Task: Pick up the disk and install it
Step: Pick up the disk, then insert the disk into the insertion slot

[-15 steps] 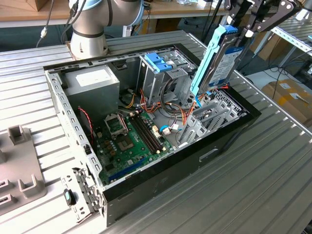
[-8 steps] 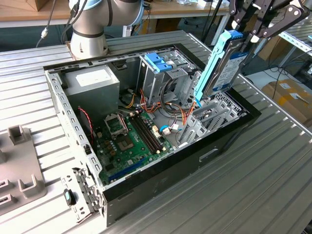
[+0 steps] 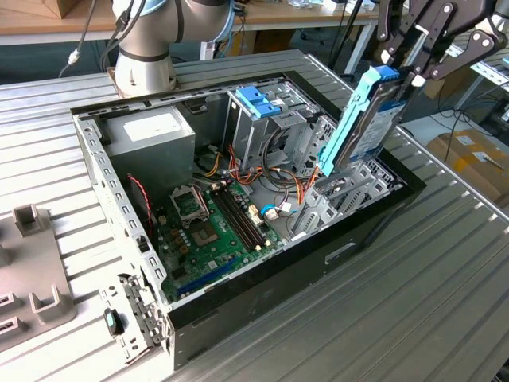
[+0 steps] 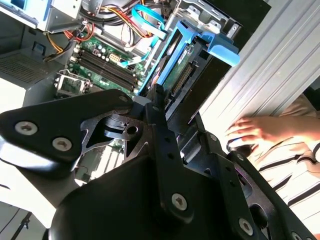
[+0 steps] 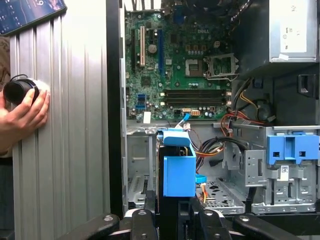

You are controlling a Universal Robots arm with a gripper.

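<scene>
Print check: labels present, only DELL cleanly readable.
White label point(image 3: 151, 126) on the power supply box point(image 3: 159, 151) beside the motherboard point(image 3: 211, 235); small white sticker point(image 5: 283, 170) on the drive cage point(image 5: 255, 172) near the motherboard (print too fine); the motherboard's other silkscreen marks are illegible.

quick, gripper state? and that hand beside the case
Gripper: shut on the disk, held tilted over the open case.
Person's hand: cupped around a small black round object.

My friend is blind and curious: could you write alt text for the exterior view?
A robot gripper holds the disk tilted, its lower end above an open computer case on a ribbed metal table. A green motherboard shows inside.
</scene>
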